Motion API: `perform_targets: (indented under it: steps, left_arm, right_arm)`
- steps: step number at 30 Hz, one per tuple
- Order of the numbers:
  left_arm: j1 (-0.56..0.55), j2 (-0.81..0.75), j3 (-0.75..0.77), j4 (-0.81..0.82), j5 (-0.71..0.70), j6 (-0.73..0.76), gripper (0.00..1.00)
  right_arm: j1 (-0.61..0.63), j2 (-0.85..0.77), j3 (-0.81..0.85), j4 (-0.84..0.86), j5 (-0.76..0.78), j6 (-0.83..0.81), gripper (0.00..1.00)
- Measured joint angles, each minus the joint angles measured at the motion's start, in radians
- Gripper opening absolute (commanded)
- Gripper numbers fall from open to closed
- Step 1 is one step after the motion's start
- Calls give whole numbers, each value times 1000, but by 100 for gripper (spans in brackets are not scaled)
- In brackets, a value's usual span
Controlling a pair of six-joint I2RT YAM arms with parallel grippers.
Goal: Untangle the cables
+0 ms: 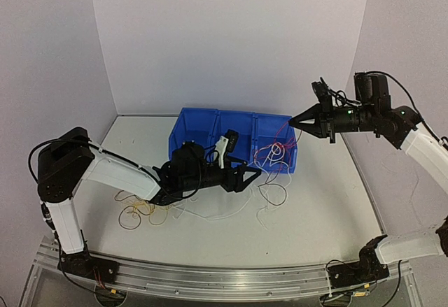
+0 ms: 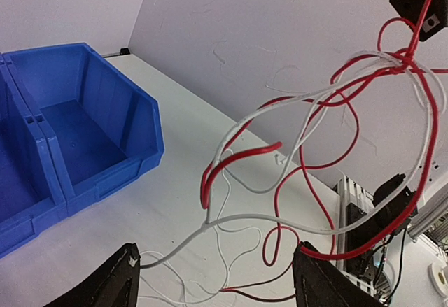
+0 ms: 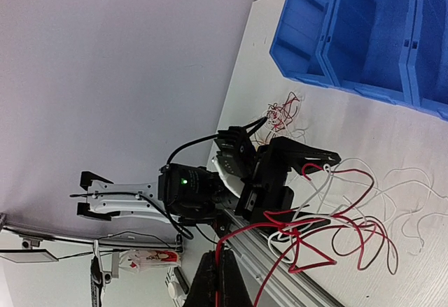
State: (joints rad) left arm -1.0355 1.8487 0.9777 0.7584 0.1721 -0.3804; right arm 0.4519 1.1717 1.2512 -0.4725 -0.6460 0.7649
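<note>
Cables (image 2: 400,62), red and white, hang knotted from the right gripper (image 1: 294,120), its jaws clamped on them beside the blue bins (image 1: 182,129). They trail down to the table (image 1: 315,230) near the left gripper (image 2: 217,251), whose jaws are wide apart.
</note>
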Motion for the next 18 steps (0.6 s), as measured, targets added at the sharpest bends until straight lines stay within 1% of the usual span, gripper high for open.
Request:
perform_targets:
  steps: [6,14,16,18]
  left_arm:
    - [0,57,32,42,-44,-7,70]
    - [-1,109,59,104,-42,-13,60]
    - [-1,119,73,116,-34,-10,52]
    - [-1,127,85,120,-22,-6,39]
  right_arm:
    - [3,-1,-1,16,-1,33,0]
    - [5,-5,-3,27,-4,65,0]
    - [6,-7,-5,33,-5,71,0]
    - [8,-10,-8,38,-5,77,0]
